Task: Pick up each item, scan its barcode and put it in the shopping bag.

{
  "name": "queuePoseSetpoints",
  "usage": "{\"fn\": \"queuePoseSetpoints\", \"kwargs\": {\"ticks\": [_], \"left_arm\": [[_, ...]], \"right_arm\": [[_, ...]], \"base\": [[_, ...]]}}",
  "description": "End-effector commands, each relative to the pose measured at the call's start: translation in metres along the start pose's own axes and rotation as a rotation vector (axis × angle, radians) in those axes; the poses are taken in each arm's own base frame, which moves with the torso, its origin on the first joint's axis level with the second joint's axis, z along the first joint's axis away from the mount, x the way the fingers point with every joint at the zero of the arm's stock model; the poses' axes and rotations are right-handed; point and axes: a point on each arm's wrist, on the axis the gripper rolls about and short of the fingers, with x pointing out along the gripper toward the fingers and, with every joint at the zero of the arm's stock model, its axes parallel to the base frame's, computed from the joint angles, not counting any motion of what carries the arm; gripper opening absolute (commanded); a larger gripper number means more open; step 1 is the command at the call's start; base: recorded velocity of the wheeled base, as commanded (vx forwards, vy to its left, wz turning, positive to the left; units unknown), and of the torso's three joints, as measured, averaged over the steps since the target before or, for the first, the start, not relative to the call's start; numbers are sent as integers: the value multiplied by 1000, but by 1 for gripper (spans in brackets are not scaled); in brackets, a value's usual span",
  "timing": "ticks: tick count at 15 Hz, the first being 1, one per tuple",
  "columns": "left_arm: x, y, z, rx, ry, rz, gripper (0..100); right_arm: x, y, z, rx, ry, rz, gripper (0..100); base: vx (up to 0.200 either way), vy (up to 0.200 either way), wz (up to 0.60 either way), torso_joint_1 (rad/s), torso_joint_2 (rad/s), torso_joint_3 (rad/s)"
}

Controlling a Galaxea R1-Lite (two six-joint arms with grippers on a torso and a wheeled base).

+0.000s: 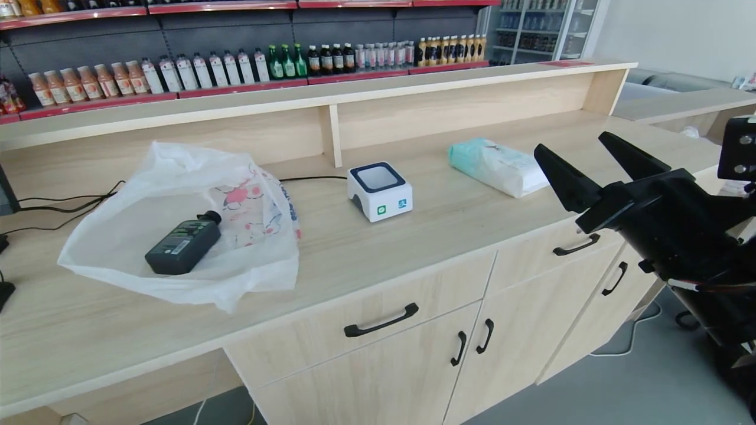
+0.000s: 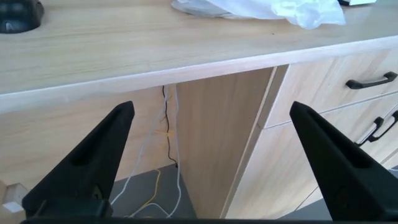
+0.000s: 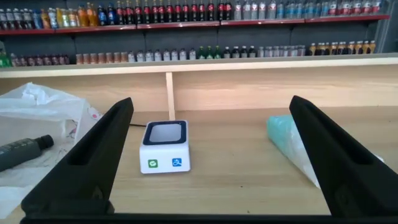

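Tissue pack (image 1: 496, 168), soft and pale green, lies unscanned toward the back right of the worktop (image 1: 413, 236), well apart from the shopping bag (image 1: 106, 242) spread open at the left end, where a dark bottle (image 1: 183, 243) already rests in the bag's mouth. Between them, near the middle of the worktop, sits the white scanner (image 1: 379, 192) with its window facing up. The right gripper (image 1: 572, 146) hangs off the worktop's front right edge, jaws spread wide and holding nothing, near the pack. By the look of it, one item is bagged and the pack's turn has come. The next move calls for the right arm to go in over the edge, close on the pack across its narrow side and carry it to the scanner's window. Where the barcode sits cannot be told, so the pack may need turning. The left gripper (image 2: 211, 107), also spread and empty, is held low before the front edge, below the bag's end. Its wrist view brings up close the cables (image 2: 168, 143) hanging in the open recess under the worktop and a drawer handle (image 2: 371, 81) beside it, a corner the head view barely catches. The right wrist view, level with the worktop, frames scanner and pack between its own jaws against the bottle shelves (image 3: 199, 25), a line-up the head view from above does not give.
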Motion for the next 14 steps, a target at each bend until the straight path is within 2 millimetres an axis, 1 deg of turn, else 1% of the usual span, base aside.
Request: {"fn": "queuePoseSetpoints", "kwargs": {"ticks": [1,6,11,14], "left_arm": [[0,0,0,0,-1,1,100],[0,0,0,0,-1,1,100],[0,0,0,-3,-1,1,100],[0,0,0,-3,-1,1,100]], "right_arm": [[-1,0,1,-1,-2,0,100],[-3,-2,0,-4,4,-8,100],[-11,-2,3,-4,7,-8,100],[-12,-2,6,-4,0,-8,100]], "base": [[0,-200,0,-7,7,2],[0,-200,0,1,-4,3],[0,-200,0,2,2,0],[0,-200,600,1,-1,1]]}}
